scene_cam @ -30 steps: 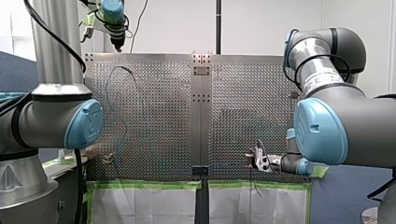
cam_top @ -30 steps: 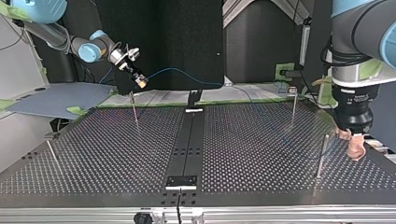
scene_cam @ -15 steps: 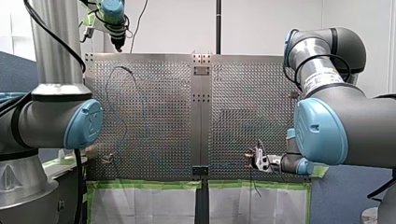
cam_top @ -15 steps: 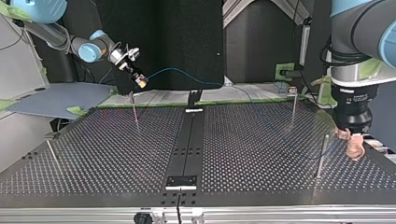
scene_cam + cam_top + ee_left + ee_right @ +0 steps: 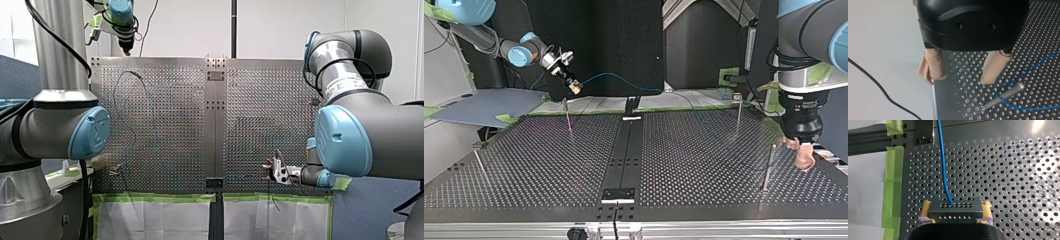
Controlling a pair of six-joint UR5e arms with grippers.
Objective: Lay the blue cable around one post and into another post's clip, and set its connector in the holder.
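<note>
Blue cable [image 5: 943, 162] runs straight ahead from my right gripper [image 5: 956, 203], which is clamped with its yellow pads on the dark connector [image 5: 954, 213]. The connector's long side lies across the fingers, so the cable leaves it at a right angle. In the top view this gripper hangs above the counter [image 5: 674, 165], just over a thin post [image 5: 568, 117], and the cable goes away from it through the air toward the other arm.

My left gripper [image 5: 958, 80] has its beige pads apart with nothing between them. Just ahead of it the cable seems to bend around a second post [image 5: 1004, 95]. So I think the right arm is the one to bring the connector down, and the left arm is nearer to the bend.

Beside the right gripper is the counter's edge with green tape [image 5: 893, 182]. Ahead of it and on the other side the counter gives open room to move. Where the connector must finally sit I cannot tell from these views.
</note>
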